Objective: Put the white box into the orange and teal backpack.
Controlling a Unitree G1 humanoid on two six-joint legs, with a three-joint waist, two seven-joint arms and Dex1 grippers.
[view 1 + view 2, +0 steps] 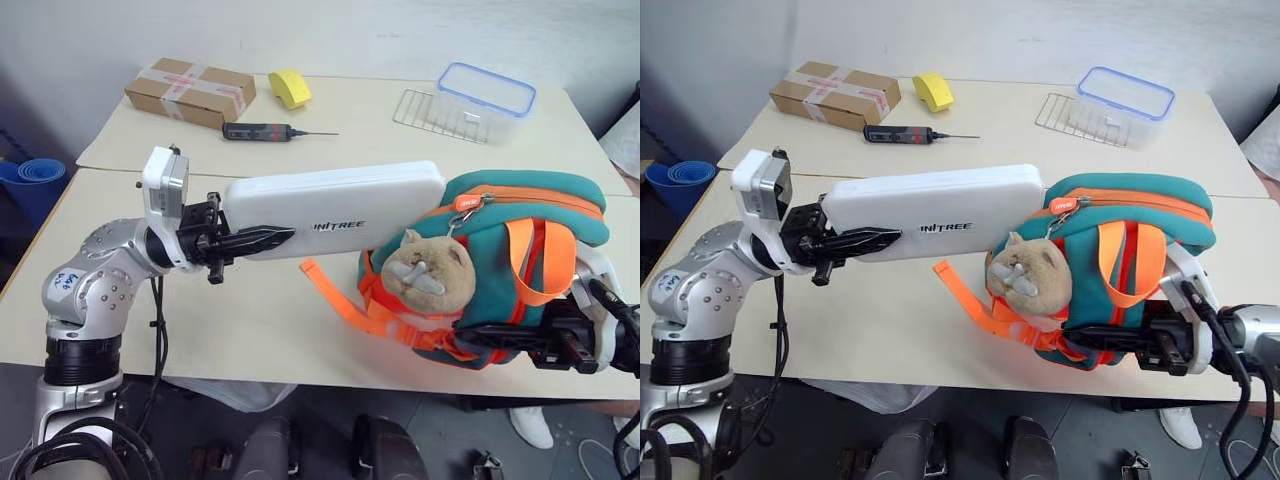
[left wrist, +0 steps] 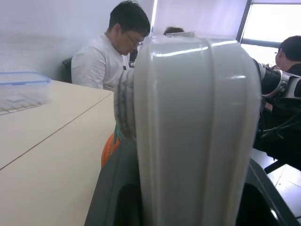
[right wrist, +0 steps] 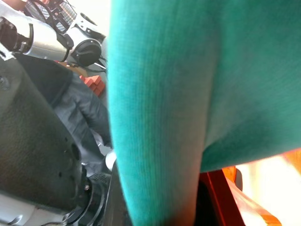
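Start with the table (image 1: 250, 330) — everything of yours sits over its near edge, and the far half carries only clutter you can ignore: a taped cardboard box (image 1: 190, 91), a clear blue-rimmed container (image 1: 486, 97), a wire rack (image 1: 428, 110), a yellow sponge (image 1: 290, 88) and a dark pen-shaped tool (image 1: 265, 131).

Your orange and teal backpack (image 1: 520, 240) is at the right, lifted at its near lower side by your right gripper (image 1: 510, 342), whose fingers are pinched tight on the fabric there. Treat it as soft and floppy: the body will sag and the zipper mouth will tend to fall closed unless you keep it tensioned, so a hold near the opening would probably serve better than one low on the shell. The loose orange strap (image 1: 335, 292) trails toward the box and could snag.

The white box (image 1: 335, 212) is held level above the table, its far end just touching or entering the bag's top by the zipper pull. It looks rigid, smooth and light — stiff enough to push like a wedge, but slick enough to pivot. Your left gripper (image 1: 250, 240) has it by one short end, fingers part closed across its thickness, so the long lever arm is your risk.

The plush animal (image 1: 425, 272) hangs below the opening.
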